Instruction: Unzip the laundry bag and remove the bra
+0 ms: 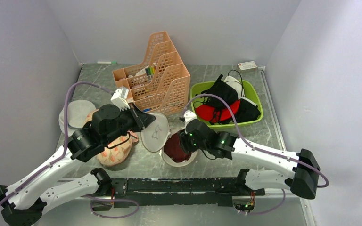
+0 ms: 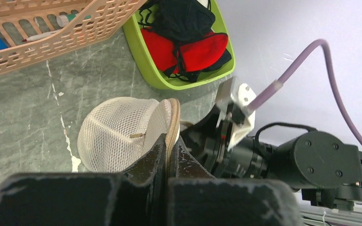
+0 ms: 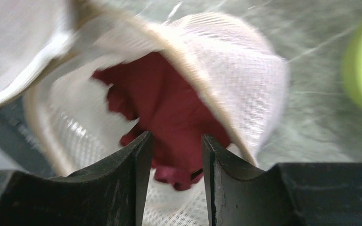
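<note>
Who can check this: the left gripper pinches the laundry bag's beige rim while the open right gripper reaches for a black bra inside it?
Wrong colour: the bra inside the laundry bag is dark maroon, not black, as the right wrist view shows. The left gripper does pinch the beige rim, and the right gripper is open.

Grey table [image 1: 202, 75] carries laundry bag [image 1: 154, 134], peach pouch [image 1: 115, 153], orange rack [image 1: 162, 84], green bin [image 1: 238, 124].

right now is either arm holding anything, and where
Left gripper: jaws shut on the laundry bag, at its beige flap edge. Right gripper: open over the bra, holding nothing.
</note>
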`<state>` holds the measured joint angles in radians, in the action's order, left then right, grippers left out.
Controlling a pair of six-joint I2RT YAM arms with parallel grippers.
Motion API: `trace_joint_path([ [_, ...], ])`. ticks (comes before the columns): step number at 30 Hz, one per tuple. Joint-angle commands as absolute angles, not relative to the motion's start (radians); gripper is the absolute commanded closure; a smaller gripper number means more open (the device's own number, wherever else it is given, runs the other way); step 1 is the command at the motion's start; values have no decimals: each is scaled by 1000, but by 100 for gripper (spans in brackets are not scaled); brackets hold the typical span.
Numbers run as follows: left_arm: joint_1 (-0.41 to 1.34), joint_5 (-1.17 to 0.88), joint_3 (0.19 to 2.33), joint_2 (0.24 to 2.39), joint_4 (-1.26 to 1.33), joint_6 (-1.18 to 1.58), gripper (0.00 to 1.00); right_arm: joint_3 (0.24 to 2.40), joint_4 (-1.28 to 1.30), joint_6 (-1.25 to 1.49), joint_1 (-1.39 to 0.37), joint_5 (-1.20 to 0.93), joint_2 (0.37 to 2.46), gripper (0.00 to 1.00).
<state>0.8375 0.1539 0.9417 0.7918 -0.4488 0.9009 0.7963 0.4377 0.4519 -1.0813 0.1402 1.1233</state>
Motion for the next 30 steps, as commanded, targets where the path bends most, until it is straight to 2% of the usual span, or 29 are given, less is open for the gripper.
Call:
trace_joint_path([
  [1,830,169,989,805,-471,889,93,834,398,378,-1013,360,1152,58],
  [4,830,163,981,810,-471,894,93,866,373,319,-931,255,1190,58],
  [8,830,140,960,826,-447,892,93,921,433,300,-914,145,1234,56],
  [14,829,123,951,851,-424,881,93,906,507,385,-1024,36,1188,51],
  [19,830,145,937,841,-419,876,93,834,587,470,-1029,133,1138,51],
  [23,830,122,921,838,-398,868,93,794,560,505,-1028,124,1111,35],
  [25,830,117,915,841,-396,873,93,766,532,512,-1029,134,1114,32],
  [27,830,108,909,841,-389,880,93,766,535,522,-1029,167,1134,32],
  [30,830,98,910,839,-391,876,93,758,516,536,-1028,206,1166,40],
])
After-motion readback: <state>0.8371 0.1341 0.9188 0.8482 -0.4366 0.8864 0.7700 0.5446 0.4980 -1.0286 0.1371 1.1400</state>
